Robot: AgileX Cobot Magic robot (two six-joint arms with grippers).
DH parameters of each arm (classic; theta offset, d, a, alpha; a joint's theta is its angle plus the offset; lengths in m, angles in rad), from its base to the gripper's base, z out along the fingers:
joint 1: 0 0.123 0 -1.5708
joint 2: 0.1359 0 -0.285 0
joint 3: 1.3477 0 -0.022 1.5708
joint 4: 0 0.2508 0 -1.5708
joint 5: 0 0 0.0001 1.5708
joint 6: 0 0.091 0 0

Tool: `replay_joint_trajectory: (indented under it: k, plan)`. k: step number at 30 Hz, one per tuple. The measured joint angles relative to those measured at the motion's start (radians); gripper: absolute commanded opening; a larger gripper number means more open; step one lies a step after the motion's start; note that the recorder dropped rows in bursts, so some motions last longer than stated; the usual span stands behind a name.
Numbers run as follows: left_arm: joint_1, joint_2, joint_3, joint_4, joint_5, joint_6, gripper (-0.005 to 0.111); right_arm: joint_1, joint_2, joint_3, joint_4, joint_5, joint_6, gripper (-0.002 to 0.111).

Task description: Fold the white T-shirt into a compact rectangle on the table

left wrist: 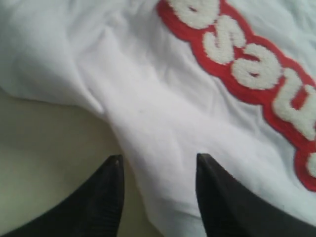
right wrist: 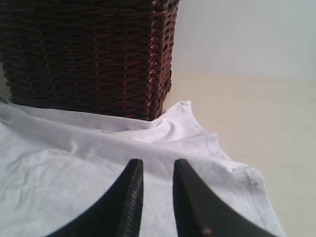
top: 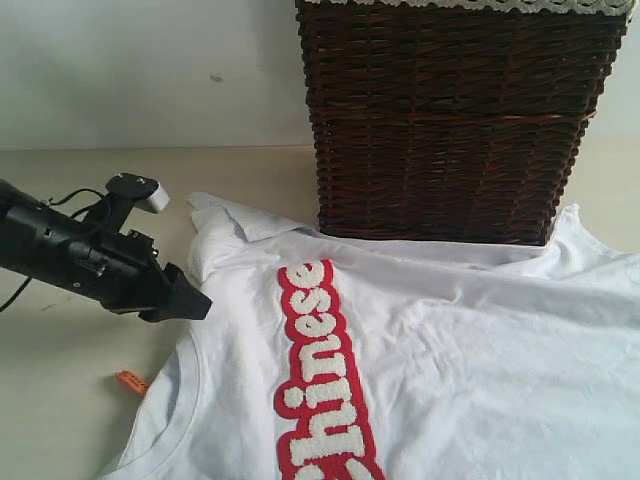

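With the T-shirt [top: 450, 350] spread on the table [top: 60, 400] against a basket [top: 450, 120], the left gripper [left wrist: 159, 157] hovers jaws apart at its shoulder, the right gripper [right wrist: 158, 162] narrowly parted and empty; a shallow pinch could slip off.

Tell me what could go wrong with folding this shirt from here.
The shirt bunches against the basket, so a fold there may snag or drag. The left pincer hangs open over rumpled cloth and might pinch extra layers, locking in creases.
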Motion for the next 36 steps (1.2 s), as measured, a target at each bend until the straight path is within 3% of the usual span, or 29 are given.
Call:
replay_joint_trajectory:
  k: [3, 9, 11, 15, 30, 33, 36]
  plan:
    - [0.000, 0.016, 0.000, -0.004, -0.071, 0.000, 0.044, 0.000, 0.000, 0.000, 0.000, 0.000, 0.000, 0.023]
    - [0.000, 0.071, 0.001, -0.006, -0.048, 0.032, 0.042, 0.000, 0.000, 0.000, 0.000, 0.000, 0.000, 0.023]
    - [0.000, 0.074, 0.002, -0.006, -0.045, 0.036, 0.032, 0.000, 0.000, 0.000, 0.000, 0.000, 0.000, 0.023]
    - [0.000, 0.074, 0.002, -0.006, -0.064, 0.036, 0.000, 0.000, 0.000, 0.000, 0.000, 0.000, 0.000, 0.023]
    - [0.000, -0.032, 0.003, -0.008, -0.241, 0.197, 0.000, 0.000, 0.000, 0.000, 0.000, 0.000, 0.000, 0.023]
    - [0.000, -0.036, 0.003, -0.049, -0.211, 0.197, 0.008, 0.000, 0.000, 0.000, 0.000, 0.000, 0.000, 0.023]
    - [0.000, -0.026, 0.003, -0.134, -0.162, 0.197, 0.025, 0.000, 0.000, 0.000, 0.000, 0.000, 0.000, 0.023]
